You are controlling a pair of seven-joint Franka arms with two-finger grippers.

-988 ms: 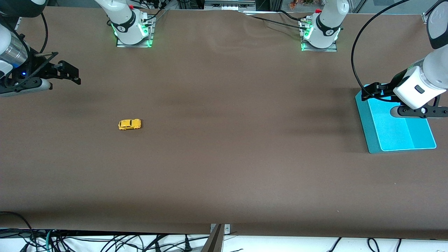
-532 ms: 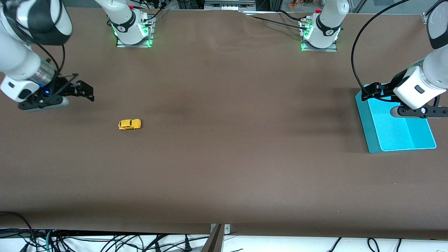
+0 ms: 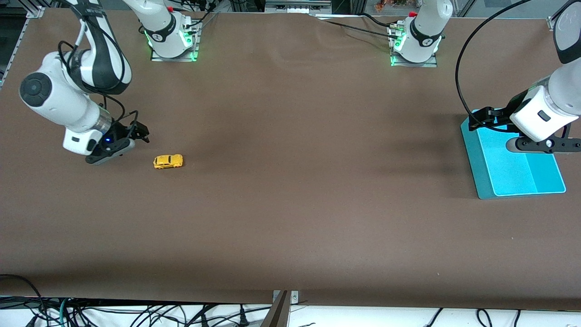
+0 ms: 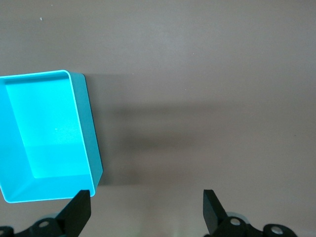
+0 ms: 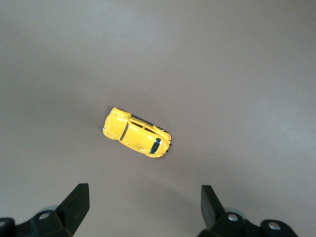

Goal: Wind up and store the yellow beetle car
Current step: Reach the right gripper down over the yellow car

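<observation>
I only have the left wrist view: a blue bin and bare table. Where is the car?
Observer: The yellow beetle car sits on the table toward the right arm's end, nowhere near the blue bin.
Operator: Is the right hand on it yet?
Observer: No. The right hand is open and empty, beside the car without touching it.
Operator: Can its camera see the car?
Observer: Yes, in the right wrist view the car lies on its wheels, ahead of the open fingers.
Operator: And my left hand?
Observer: The left hand is open, waiting over the bin's edge.
</observation>
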